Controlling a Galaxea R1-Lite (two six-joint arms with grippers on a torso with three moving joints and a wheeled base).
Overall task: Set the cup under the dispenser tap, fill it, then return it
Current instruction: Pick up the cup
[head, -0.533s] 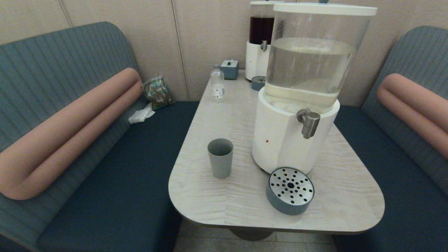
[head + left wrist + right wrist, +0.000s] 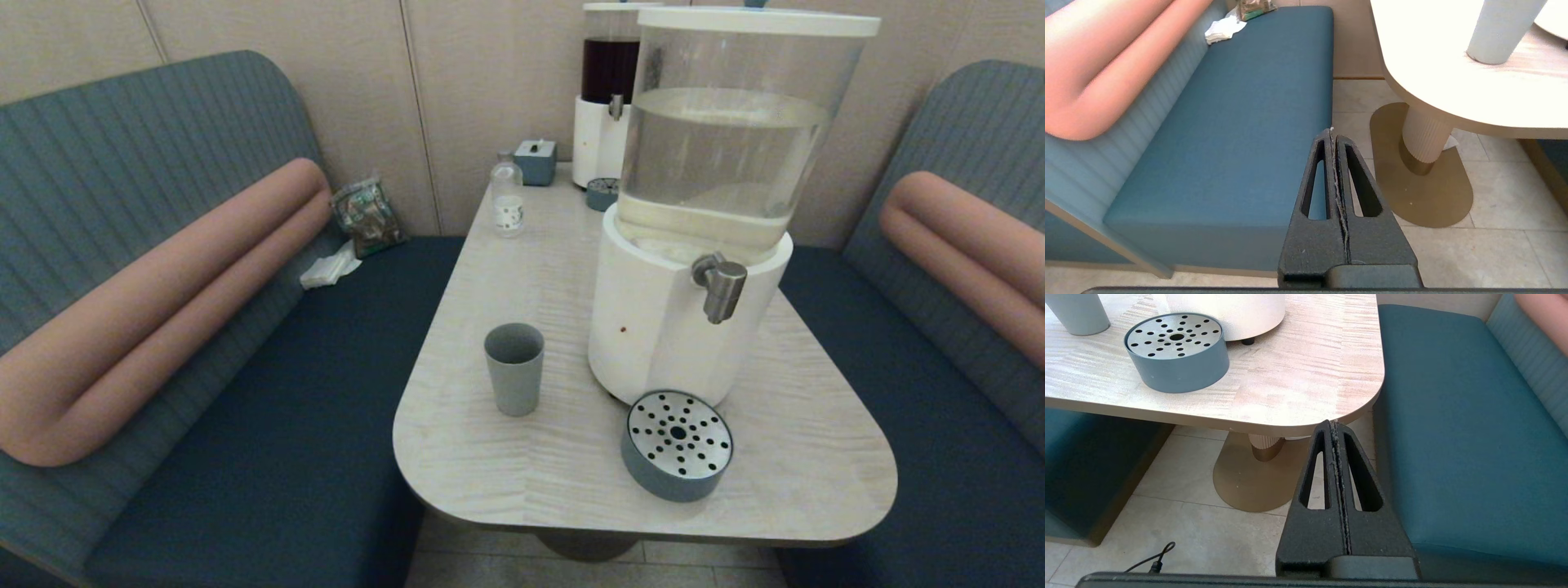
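The grey-blue cup (image 2: 514,368) stands upright and empty on the table, left of the big dispenser (image 2: 694,212). The brushed-steel dispenser tap (image 2: 721,287) juts from the white base, above a round perforated drip tray (image 2: 677,443). Neither arm shows in the head view. My left gripper (image 2: 1332,131) hangs shut and empty below table height, beside the left bench; the cup (image 2: 1502,30) shows on the table beyond it. My right gripper (image 2: 1332,424) is shut and empty too, low by the table's near right corner, with the drip tray (image 2: 1176,351) ahead.
A light wood table (image 2: 522,465) on a pedestal carries a smaller dark-liquid dispenser (image 2: 606,98), a small clear bottle (image 2: 507,198), a small grey box (image 2: 535,161) and a second drip tray (image 2: 602,193) at the back. Blue benches (image 2: 269,425) flank both sides.
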